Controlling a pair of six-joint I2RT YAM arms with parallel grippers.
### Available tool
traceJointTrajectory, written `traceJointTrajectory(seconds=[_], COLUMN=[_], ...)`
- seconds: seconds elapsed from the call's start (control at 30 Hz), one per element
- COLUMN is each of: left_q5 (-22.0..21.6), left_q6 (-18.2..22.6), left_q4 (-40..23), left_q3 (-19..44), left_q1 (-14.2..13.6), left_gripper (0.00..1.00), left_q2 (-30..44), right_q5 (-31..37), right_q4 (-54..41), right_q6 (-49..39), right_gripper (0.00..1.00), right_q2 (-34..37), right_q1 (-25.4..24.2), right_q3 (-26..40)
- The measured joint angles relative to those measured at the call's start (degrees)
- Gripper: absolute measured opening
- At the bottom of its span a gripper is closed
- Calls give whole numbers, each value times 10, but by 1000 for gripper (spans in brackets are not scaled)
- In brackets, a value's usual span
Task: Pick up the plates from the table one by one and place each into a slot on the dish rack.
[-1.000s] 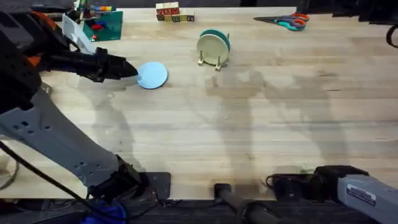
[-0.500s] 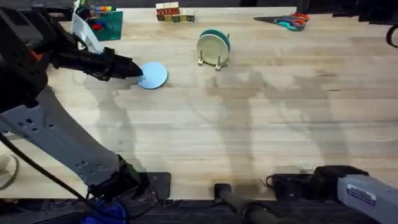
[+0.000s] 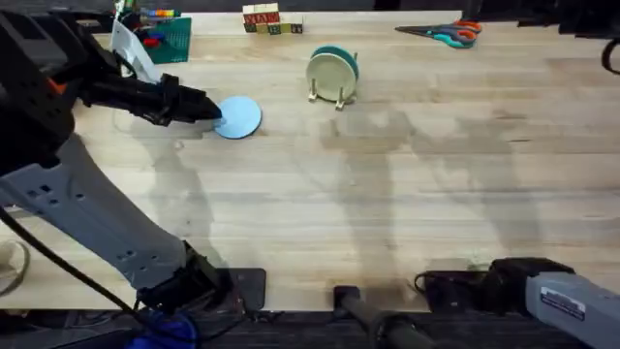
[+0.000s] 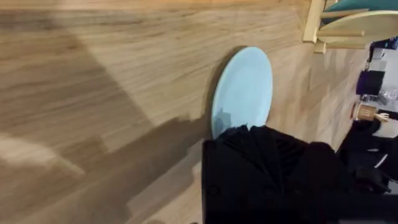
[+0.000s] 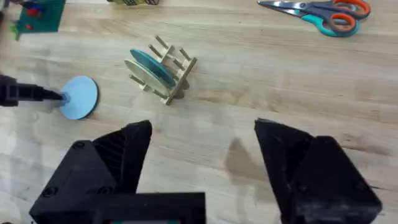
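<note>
Small wooden letter blocks are sitting at the far edge of the light wooden butcher-block table, their red markings too small to read. The white label on the right arm's housing is carrying unreadable print.

1. A green pegboard with small coloured pieces on it is seen at the far left of the tabletop. Red and blue bits can be made out on it. It is also seen in the right wrist view.
2. A white tilted part is seen just beside the pegboard.
3. A row of small letter blocks is seen along the far edge. Red and yellow sides can be made out. The letters cannot be read.
4. A pair of scissors is seen lying flat at the far right. Its handles are orange and teal. The blades are shut.
</note>
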Motion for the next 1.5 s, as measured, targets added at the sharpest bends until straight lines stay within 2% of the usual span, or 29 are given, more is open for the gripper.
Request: traceJointTrajectory(seconds=[0.27, 0.73, 1.33, 1.5], left_q5=[0, 67, 68, 68], left_q6=[0, -1, -3, -3], left_q4=[7, -12, -13, -13], left_q3=[4, 20, 20, 20], left_q1=[0, 6, 7, 7], left_gripper=[41, 41, 41, 41], left_q2=[22, 80, 82, 82], right_q5=[0, 0, -7, -11], right_q4=[0, 0, 0, 3], right_q6=[0, 0, 1, 2], right_gripper=[995, 993, 994, 993], right_q2=[0, 0, 0, 2], right_q1=[0, 0, 1, 36], right_q3=[0, 0, 0, 0])
